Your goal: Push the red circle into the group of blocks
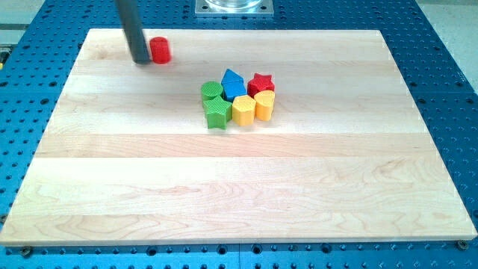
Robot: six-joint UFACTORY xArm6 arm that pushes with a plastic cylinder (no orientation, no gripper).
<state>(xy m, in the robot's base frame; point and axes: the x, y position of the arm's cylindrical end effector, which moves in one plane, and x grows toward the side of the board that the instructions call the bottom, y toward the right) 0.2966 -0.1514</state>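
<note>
The red circle (160, 50) stands alone near the view's top left of the wooden board (224, 187). My tip (140, 60) is just to the left of it, touching or nearly touching its side. The group of blocks sits right of and below the circle, near the board's upper middle: a green block (212, 91), a blue block (233, 82), a red star (261, 83), a green star (217, 112), a yellow block (243, 109) and a yellow block (264, 104), all packed together.
The board lies on a blue perforated table (441, 45). A grey metal base (233, 7) stands at the view's top edge, above the board.
</note>
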